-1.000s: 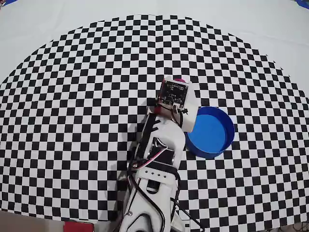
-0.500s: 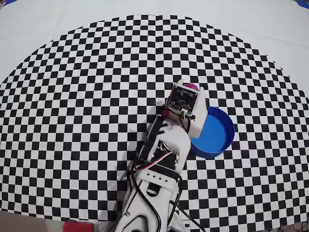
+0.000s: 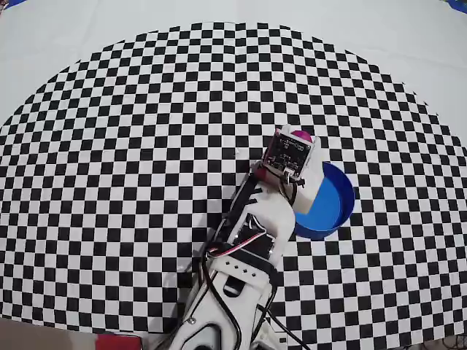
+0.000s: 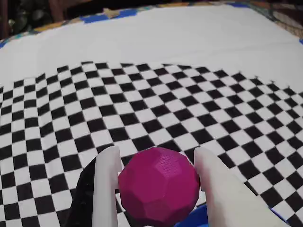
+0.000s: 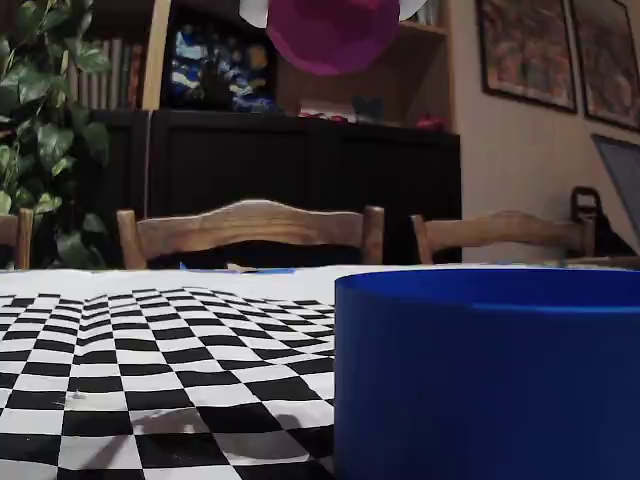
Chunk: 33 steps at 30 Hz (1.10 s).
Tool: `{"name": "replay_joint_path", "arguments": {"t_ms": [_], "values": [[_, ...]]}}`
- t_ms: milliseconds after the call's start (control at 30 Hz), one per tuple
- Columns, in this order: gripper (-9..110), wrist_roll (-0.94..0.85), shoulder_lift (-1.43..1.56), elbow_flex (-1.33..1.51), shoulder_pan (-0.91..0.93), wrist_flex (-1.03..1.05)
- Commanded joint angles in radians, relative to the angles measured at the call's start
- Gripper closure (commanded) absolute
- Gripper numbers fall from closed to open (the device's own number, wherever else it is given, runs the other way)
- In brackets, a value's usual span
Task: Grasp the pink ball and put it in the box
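My gripper [image 4: 156,153] is shut on the pink ball [image 4: 158,184], a faceted magenta sphere pinched between two white fingers [image 4: 106,189]. From overhead, the pink ball [image 3: 302,135] peeks out beyond the wrist camera module, just off the upper left rim of the box [image 3: 332,200]. The arm covers the left part of this round blue box. In the fixed view the pink ball [image 5: 333,35] hangs high above the table, well over the level of the box [image 5: 490,370] wall. A sliver of blue rim [image 4: 201,218] shows under the ball in the wrist view.
A black-and-white checkered mat [image 3: 131,146] covers the table, with plain white cloth [image 3: 379,29] beyond it. The arm's base [image 3: 226,306] stands at the near edge. In the fixed view, wooden chairs [image 5: 250,225], a dark cabinet and a plant [image 5: 40,120] stand behind the table.
The gripper has carried the pink ball to the right and slightly nearer, from left of the box to its upper left rim. The box has stayed put.
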Motion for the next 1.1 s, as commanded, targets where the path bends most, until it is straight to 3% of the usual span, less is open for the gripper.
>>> {"name": "replay_joint_path", "arguments": {"t_ms": [0,1067], "values": [[101,0.0,0.012,-0.017,0.031,0.0],[101,-0.006,0.021,0.009,0.232,0.011]]}}
